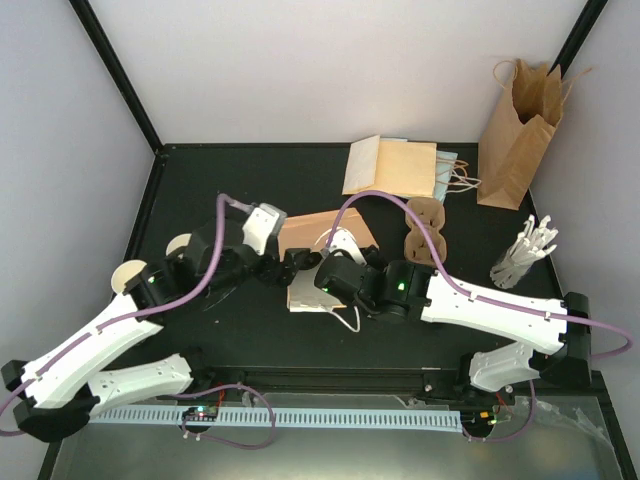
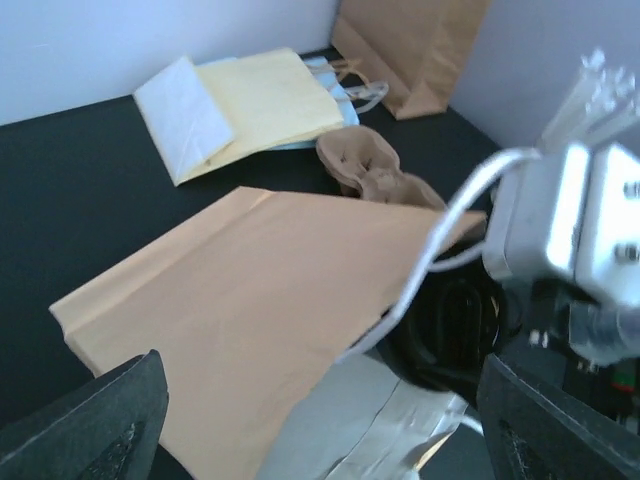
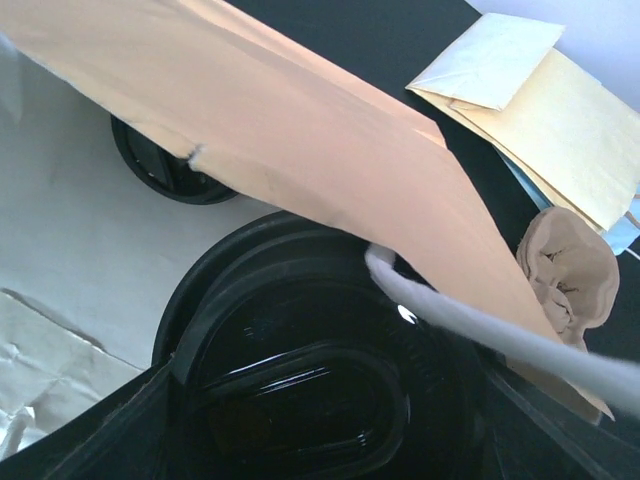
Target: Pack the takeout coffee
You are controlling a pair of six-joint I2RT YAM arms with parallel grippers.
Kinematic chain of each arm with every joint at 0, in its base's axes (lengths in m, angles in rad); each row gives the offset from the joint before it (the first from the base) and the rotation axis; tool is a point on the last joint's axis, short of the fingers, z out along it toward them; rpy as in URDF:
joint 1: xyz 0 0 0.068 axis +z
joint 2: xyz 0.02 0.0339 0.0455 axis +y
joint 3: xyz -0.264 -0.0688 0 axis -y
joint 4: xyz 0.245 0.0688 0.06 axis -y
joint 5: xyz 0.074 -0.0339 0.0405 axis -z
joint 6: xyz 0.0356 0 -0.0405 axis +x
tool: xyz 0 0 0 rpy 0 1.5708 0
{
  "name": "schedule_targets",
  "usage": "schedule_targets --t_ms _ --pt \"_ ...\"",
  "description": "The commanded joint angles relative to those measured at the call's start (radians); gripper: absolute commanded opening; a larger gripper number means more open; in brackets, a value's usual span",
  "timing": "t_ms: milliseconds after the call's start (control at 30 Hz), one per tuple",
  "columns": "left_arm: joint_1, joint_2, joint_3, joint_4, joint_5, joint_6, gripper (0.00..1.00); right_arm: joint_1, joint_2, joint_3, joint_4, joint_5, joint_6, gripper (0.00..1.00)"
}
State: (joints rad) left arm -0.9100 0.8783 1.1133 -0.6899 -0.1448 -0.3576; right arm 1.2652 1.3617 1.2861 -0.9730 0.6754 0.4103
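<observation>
Overhead camera looking down from behind, 2 wrist cameras close, sharing the tan bag (image 2: 250, 290)

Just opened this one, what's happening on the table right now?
Both arms meet at a tan bag lying on its side mid-table. The right gripper appears to hold a black-lidded cup at the bag's mouth, under its upper flap. A second cup is already deeper inside, against the white lining. The left gripper hangs open just above the bag, holding nothing. A spare bag stands upright at the far right.
</observation>
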Motion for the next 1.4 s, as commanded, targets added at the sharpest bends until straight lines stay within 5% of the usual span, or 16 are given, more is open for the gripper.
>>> schedule_targets --t_ms 0,133,367,767,833,1067,1367 --pt "-0.001 0.103 0.052 -0.069 0.152 0.321 0.88 -0.034 -0.053 -0.001 0.045 0.016 -0.002 0.7" --pt "-0.001 0.183 0.081 -0.06 0.195 0.515 0.88 -0.067 -0.079 -0.008 0.095 -0.013 -0.027 0.7" --pt "0.053 0.341 0.173 -0.056 0.019 0.541 0.83 -0.092 -0.108 -0.037 0.169 -0.075 -0.059 0.7" --pt "0.152 0.359 0.2 -0.049 0.164 0.62 0.79 -0.142 -0.109 -0.06 0.228 -0.119 -0.056 0.7" --pt "0.17 0.425 0.236 -0.075 0.19 0.637 0.72 -0.144 -0.112 -0.065 0.24 -0.126 -0.054 0.7" --pt "0.192 0.612 0.414 -0.205 0.231 0.632 0.03 -0.143 -0.133 -0.117 0.325 -0.161 -0.035 0.7" --pt "0.194 0.618 0.456 -0.224 0.36 0.564 0.02 -0.124 -0.117 -0.175 0.381 -0.146 -0.058 0.7"
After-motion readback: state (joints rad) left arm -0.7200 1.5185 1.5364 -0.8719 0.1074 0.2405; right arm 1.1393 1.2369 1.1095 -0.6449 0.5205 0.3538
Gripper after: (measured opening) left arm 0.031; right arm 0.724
